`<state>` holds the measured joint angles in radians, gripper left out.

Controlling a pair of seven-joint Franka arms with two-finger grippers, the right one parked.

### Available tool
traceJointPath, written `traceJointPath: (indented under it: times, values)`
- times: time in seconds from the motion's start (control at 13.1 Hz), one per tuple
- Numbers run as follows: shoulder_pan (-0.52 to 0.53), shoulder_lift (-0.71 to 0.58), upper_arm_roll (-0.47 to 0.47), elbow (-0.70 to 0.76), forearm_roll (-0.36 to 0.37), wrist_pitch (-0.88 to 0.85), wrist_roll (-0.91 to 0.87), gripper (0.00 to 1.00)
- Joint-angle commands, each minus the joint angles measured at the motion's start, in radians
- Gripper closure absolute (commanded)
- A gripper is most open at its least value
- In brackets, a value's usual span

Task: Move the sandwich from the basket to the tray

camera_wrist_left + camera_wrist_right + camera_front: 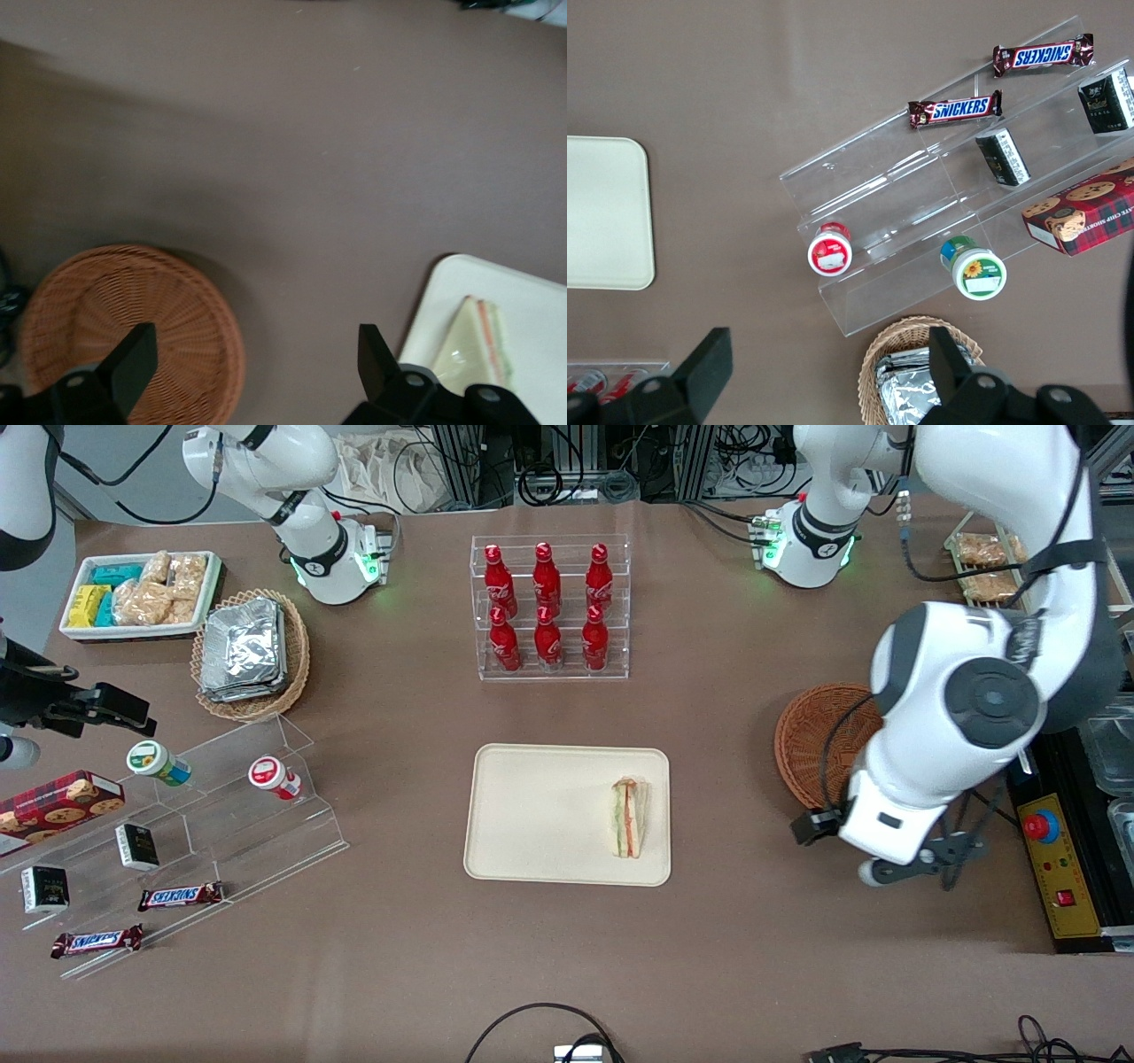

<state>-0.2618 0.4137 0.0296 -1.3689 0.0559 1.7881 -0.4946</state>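
- the sandwich (630,817) lay on the tray (532,815), on the part of the tray nearest the working arm's end of the table, its long axis running from the edge farther from the front camera toward the nearer edge, filling stripes facing up.
- the gripper (257,359) hung in the air between the tray and the basket (819,740), above bare table; in the wrist view its two dark fingers (133,359) stood wide apart with nothing between them, so it held nothing.
- from the jaws, the sandwich lay off to the tray side and the basket off to the other; the sandwich sat just outside one finger, the basket's rim under the other.
- the basket showed only bare weave in the wrist view, with nothing in it that could be seen; part of it was hidden by the arm in the front view.
- judged from this layout, the transfer looked done, and any coming move was likely a retreat away from the tray rather than another reach.
- the working arm was plainly the nearer one to both sandwich and basket.
- counts: one sandwich, one tray, one reddish-brown basket, one empty gripper.
- elsewhere: six red bottles (547,607) in a clear rack, and one lighter basket of foil packets (248,651) toward the parked arm's end.
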Motion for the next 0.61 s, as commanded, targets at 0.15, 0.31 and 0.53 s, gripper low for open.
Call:
traceJointPath:
  times: [0.15, 0.31, 0.53]
  values:
    - [0.088, -0.073, 0.004, -0.019, 0.004, -0.116, 0.233, 0.00]
    - [0.121, -0.091, 0.004, -0.021, 0.002, -0.127, 0.261, 0.00]
    - [0.157, -0.125, 0.004, -0.030, -0.013, -0.130, 0.307, 0.00]
